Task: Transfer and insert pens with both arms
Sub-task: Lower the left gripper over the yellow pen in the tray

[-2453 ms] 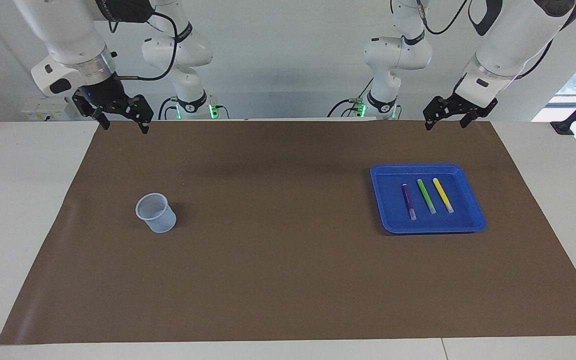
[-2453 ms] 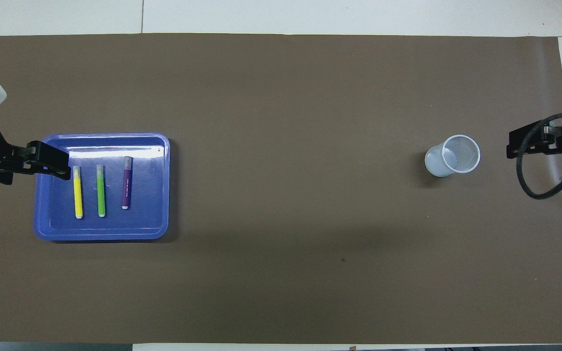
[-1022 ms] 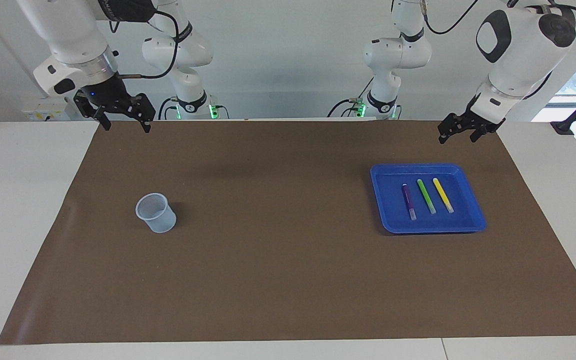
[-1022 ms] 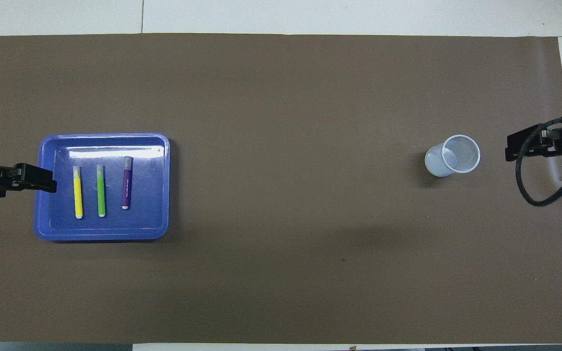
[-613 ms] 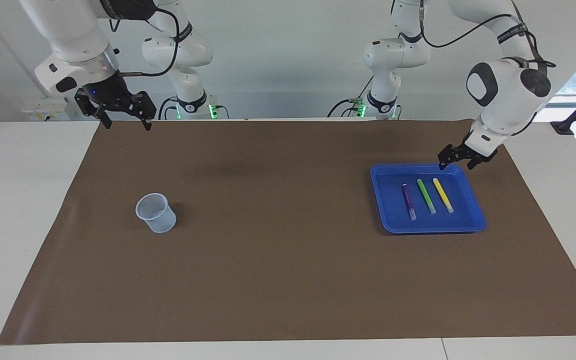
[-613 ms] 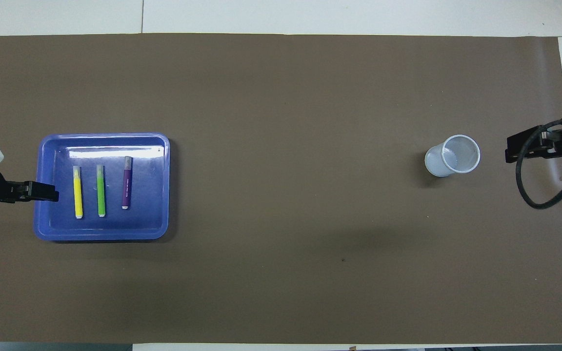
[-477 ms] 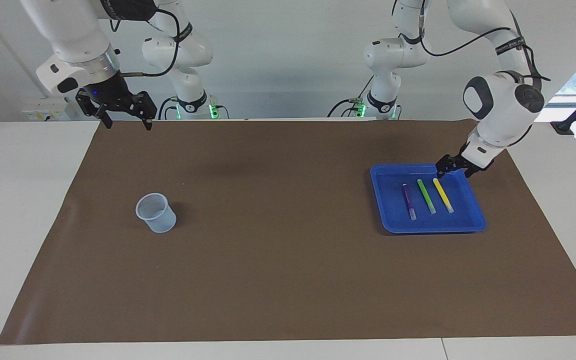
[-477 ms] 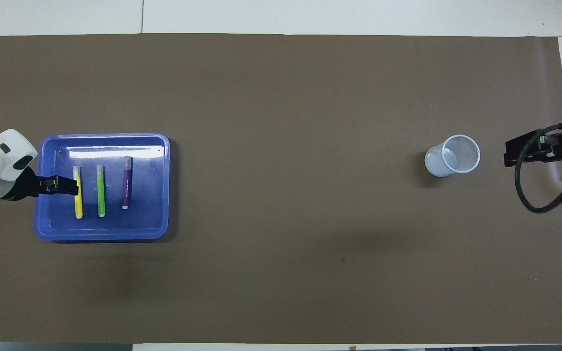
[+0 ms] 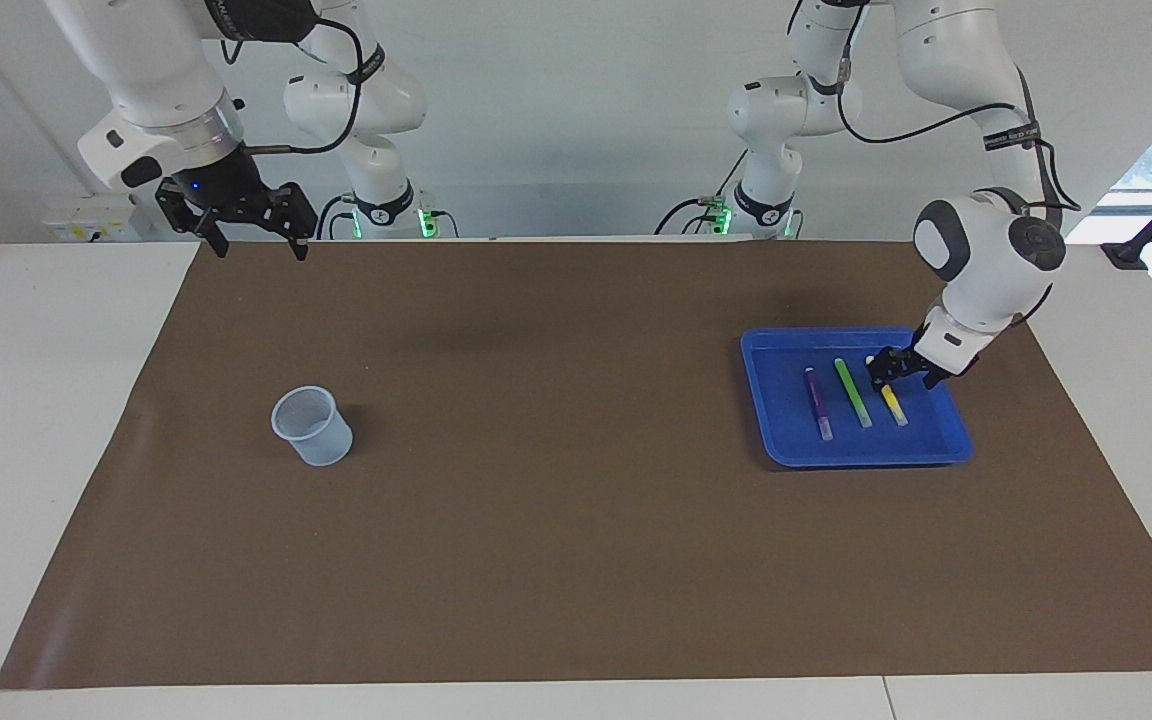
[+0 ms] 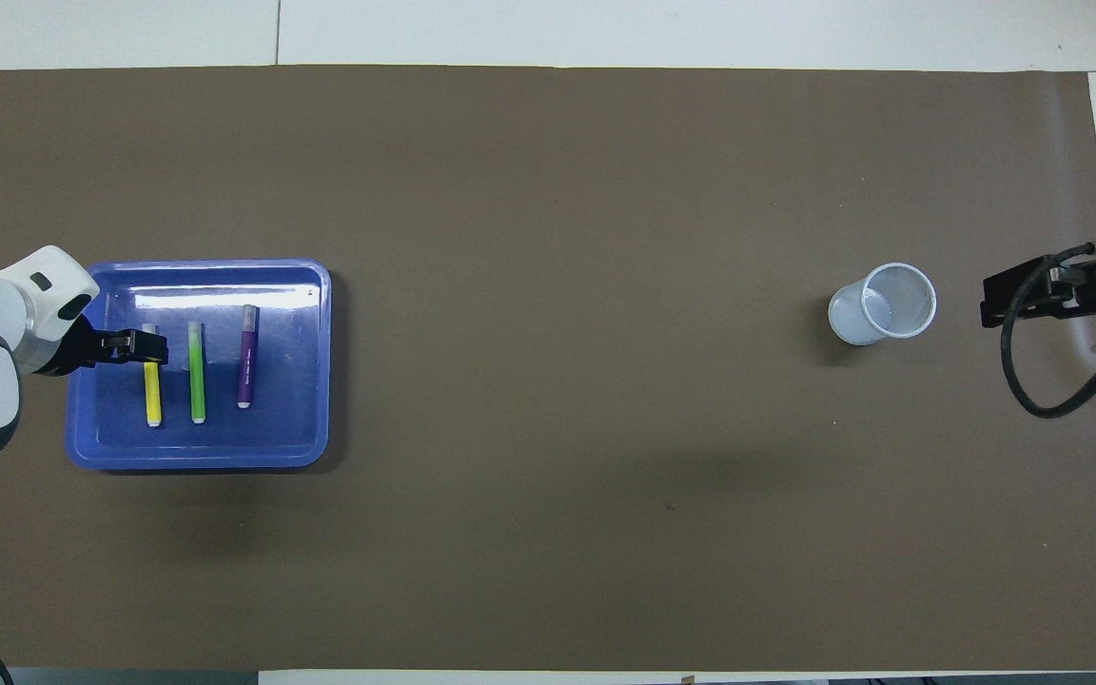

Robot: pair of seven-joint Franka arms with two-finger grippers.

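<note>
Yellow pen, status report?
Left gripper down over yellow pen in blue tray, no grip yet. Right gripper open, waiting. Cup empty. Nothing blocking.

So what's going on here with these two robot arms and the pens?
The left arm's tool is down in the blue tray, right at the yellow pen, apparently about to grasp it; the pen is not lifted. The green pen and purple pen lie beside it, untouched. The right arm waits with its tool open above the brown mat's edge at its own end. The mesh cup stands without any pens in it.
</note>
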